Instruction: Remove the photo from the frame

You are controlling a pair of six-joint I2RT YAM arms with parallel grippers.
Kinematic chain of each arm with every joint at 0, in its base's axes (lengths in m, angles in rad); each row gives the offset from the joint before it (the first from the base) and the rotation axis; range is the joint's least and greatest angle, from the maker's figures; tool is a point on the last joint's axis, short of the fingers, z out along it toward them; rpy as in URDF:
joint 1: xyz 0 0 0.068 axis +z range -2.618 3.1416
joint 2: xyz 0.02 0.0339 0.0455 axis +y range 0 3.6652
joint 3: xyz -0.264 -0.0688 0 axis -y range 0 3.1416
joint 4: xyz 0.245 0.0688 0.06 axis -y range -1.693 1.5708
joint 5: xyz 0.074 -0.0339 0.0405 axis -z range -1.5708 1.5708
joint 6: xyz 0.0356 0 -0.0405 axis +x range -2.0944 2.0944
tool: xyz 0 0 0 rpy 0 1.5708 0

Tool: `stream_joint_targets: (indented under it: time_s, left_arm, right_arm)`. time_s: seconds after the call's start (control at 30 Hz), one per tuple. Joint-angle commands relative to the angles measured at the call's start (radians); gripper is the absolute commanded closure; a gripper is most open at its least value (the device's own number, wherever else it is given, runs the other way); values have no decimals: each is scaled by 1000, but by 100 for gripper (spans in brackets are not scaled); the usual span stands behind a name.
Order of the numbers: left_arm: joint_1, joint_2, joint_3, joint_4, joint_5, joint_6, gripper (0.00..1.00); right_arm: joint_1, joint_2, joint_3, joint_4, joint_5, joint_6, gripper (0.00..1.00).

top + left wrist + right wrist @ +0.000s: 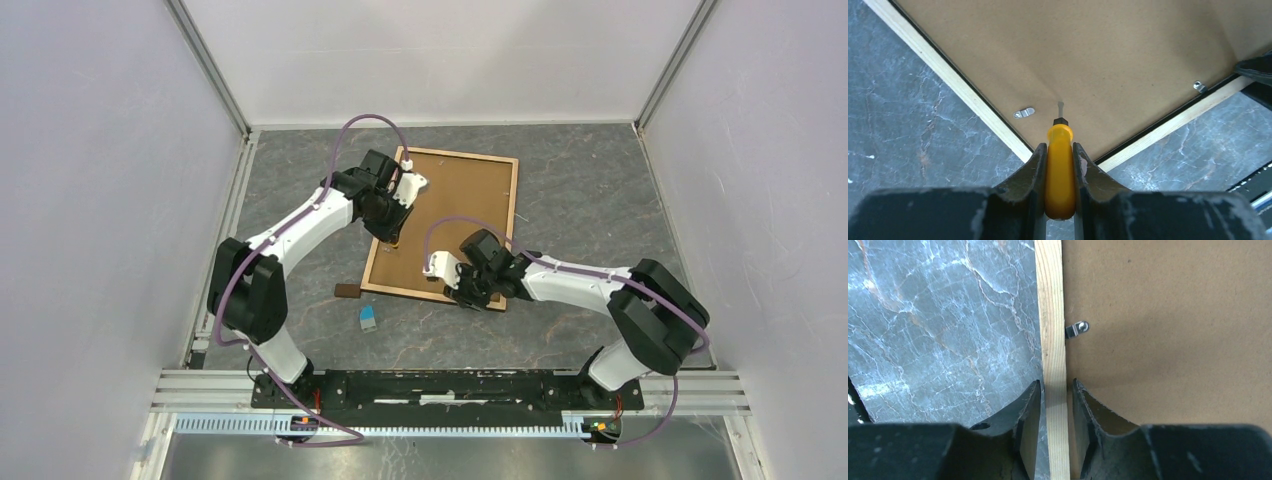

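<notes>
- Frame (pixel 447 222): brown backing board, pale wood rim, thin black inner edge.
- Surface (pixel 590 200): dark grey marble with white and rusty veins.
- Screwdriver (pixel 1060 170): yellow handle, black collar.
- Clips (pixel 1024 113): silver.
- Small block (pixel 346 291): dark brown.

Plain pale walls (pixel 100 200) are enclosing a dark grey marbled tabletop (pixel 590 190). Aluminium rails (pixel 215 70) are running up the corners. Even, diffuse light is falling throughout.
</notes>
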Motion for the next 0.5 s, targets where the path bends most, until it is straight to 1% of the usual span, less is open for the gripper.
stream_joint_targets:
  time_s: [0.0,0.1,0.17,0.23,0.3,0.47]
  left_arm:
    - [20,-27,49,14,82,-53,98]
    - [54,-62,47,7,111,-64,98]
    - [75,-80,49,-9,122,-64,98]
    - [91,-96,44,-17,126,-60,98]
    - [102,-113,34,-21,130,-57,98]
    - [113,-148,21,-31,137,-51,98]
  right_arm:
    - [-38,33,51,-4,-100,5,59]
    - [-109,9,139,-37,-183,-13,42]
    - [-163,18,218,-71,-223,-42,34]
    - [-209,54,304,-98,-240,-65,28]
    - [-253,106,380,-120,-246,-81,25]
    - [-397,271,598,-151,-284,-81,24]
